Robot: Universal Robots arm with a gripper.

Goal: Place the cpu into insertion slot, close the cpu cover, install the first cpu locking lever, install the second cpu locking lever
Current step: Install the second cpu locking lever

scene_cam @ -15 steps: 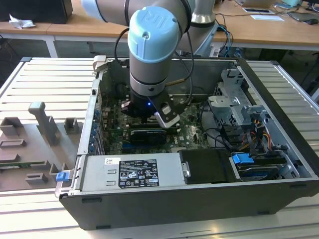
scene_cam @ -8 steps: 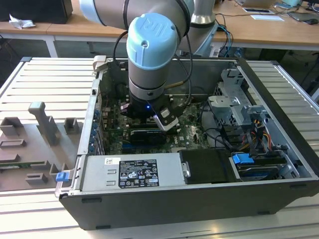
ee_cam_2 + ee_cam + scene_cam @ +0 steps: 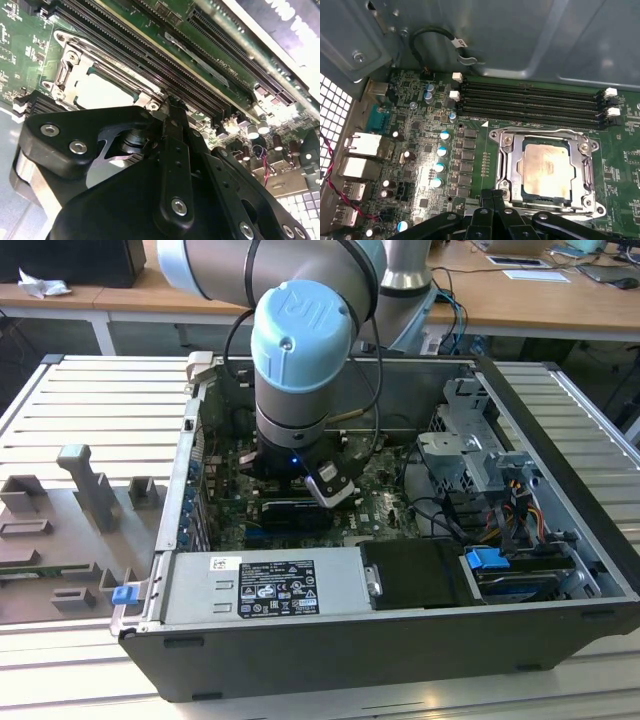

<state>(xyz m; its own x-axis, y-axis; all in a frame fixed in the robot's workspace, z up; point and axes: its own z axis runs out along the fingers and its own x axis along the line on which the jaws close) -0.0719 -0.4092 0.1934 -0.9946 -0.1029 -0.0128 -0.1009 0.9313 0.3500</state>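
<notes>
The cpu [image 3: 545, 167] shows its pale metal face, lying flat in the insertion slot [image 3: 498, 137] on the green board. The silver cpu cover [image 3: 516, 156] lies down flat around it, with the chip showing through its cut-out. My gripper [image 3: 492, 198] hangs just off the socket's near edge with its black fingers pressed together and nothing between them. In the second wrist view the fingertip [image 3: 173, 106] stands beside the socket corner, with the cpu [image 3: 100, 92] just beyond it. In the exterior view the arm's wrist [image 3: 295, 380] reaches down into the open computer case.
Long black memory slots [image 3: 530, 102] run alongside the socket. Capacitors [image 3: 440, 150], rear ports [image 3: 357, 145] and a looped cable [image 3: 427, 37] crowd one side. The case wall [image 3: 520, 40] rises behind. A power supply [image 3: 270, 585] and a drive cage [image 3: 470, 450] flank the board.
</notes>
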